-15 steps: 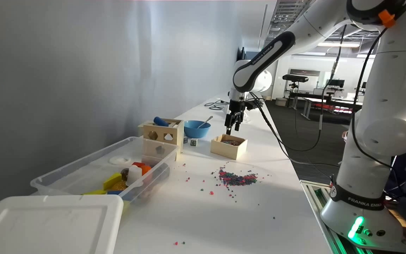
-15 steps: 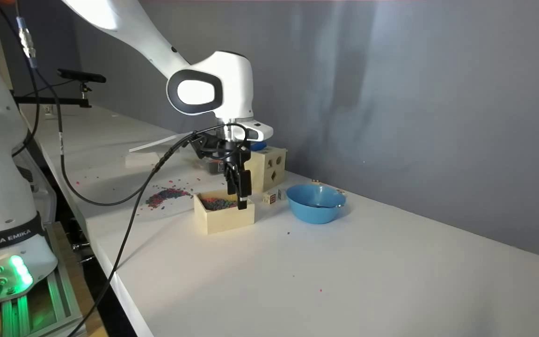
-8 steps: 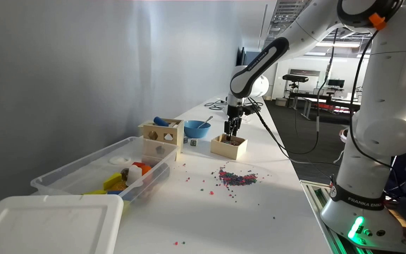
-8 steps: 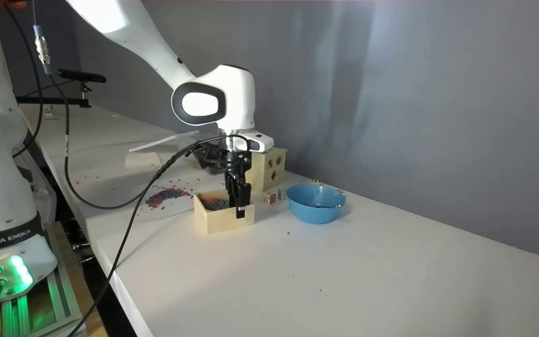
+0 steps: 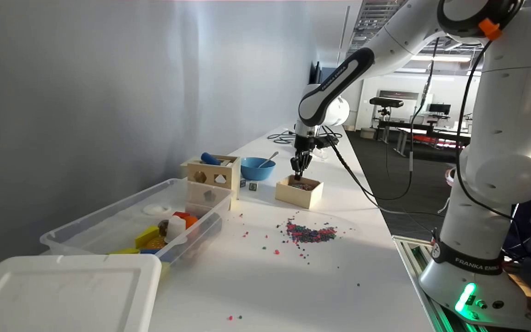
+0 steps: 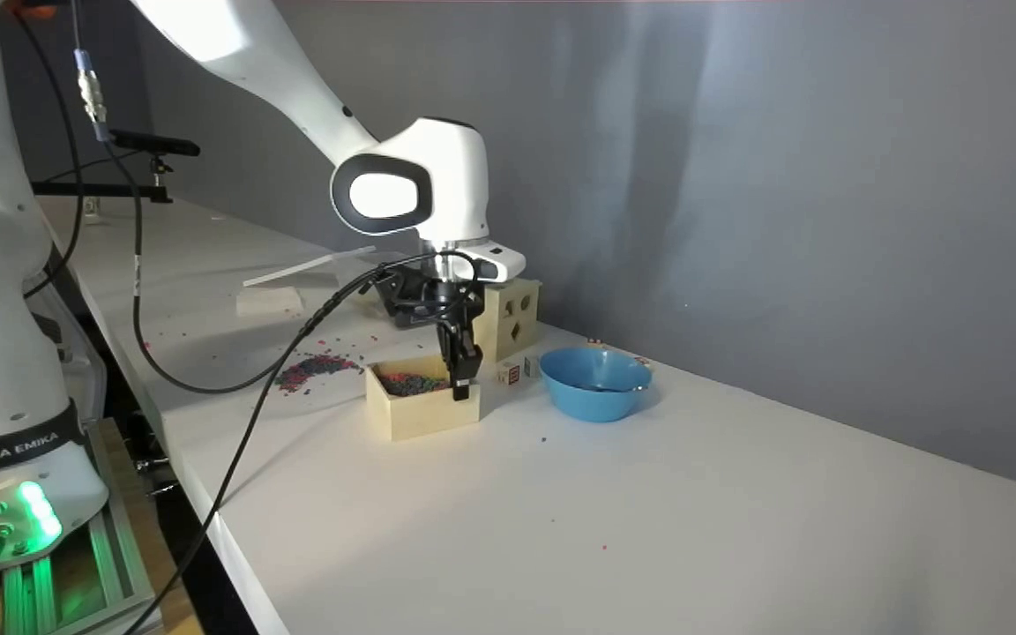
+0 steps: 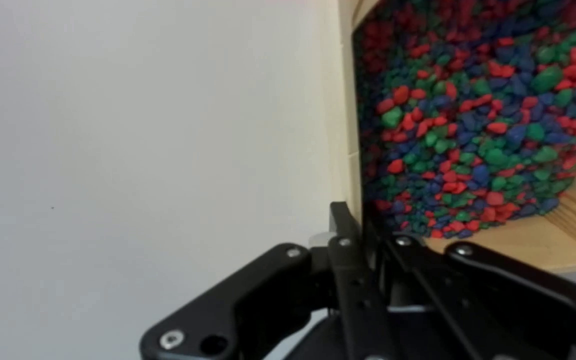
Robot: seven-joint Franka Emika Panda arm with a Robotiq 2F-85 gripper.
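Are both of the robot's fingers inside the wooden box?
No: in the wrist view, the fingers straddle one side of the wooden box, one outside, the other inside by the pebbles.

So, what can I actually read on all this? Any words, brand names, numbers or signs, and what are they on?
"FRANKA EMIKA": on the black base band, in both exterior views.
"FRANKA EMIKA": on the dark arm strip, in an exterior view.
Small blocks: printed marks, too small to read.
White cable tag: too blurred to tell whether it has writing.
Wrist view: no writing shows.
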